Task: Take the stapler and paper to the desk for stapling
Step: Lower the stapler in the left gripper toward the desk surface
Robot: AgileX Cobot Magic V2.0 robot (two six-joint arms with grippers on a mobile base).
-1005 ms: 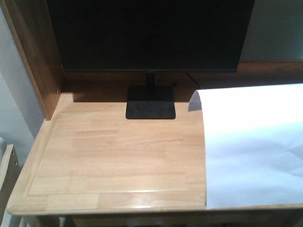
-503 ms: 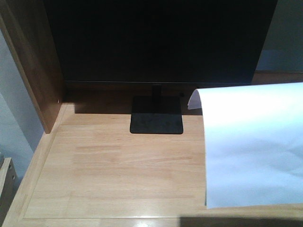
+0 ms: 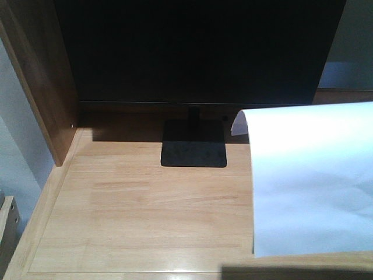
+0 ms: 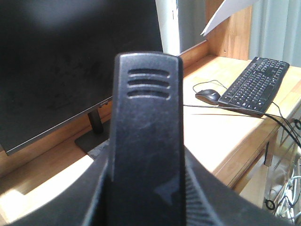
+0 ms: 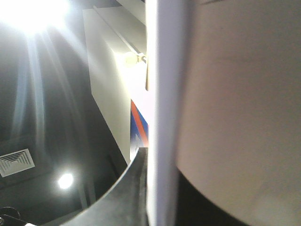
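Observation:
A black stapler (image 4: 148, 136) stands upright in the left wrist view, filling the middle, with my left gripper (image 4: 148, 200) shut on its lower part. The white paper (image 3: 309, 181) hangs in the air over the right side of the light-wood desk (image 3: 140, 204), its far-left corner curled. My right gripper (image 5: 162, 193) is shut on the paper (image 5: 162, 117), which shows edge-on in the right wrist view against a ceiling with lights. A corner of the paper (image 4: 228, 14) also shows at the top of the left wrist view. Neither gripper shows in the front view.
A large black monitor (image 3: 192, 52) on a flat black stand (image 3: 193, 153) fills the back of the desk. A dark wooden side panel (image 3: 41, 87) closes the left. A black keyboard (image 4: 256, 84), a mouse (image 4: 208, 96) and cables (image 4: 282, 127) lie further along the desk.
The front view has moved closer to the desk: the monitor looms larger and the desk's front edge has dropped out of sight. The paper keeps its place in the frame.

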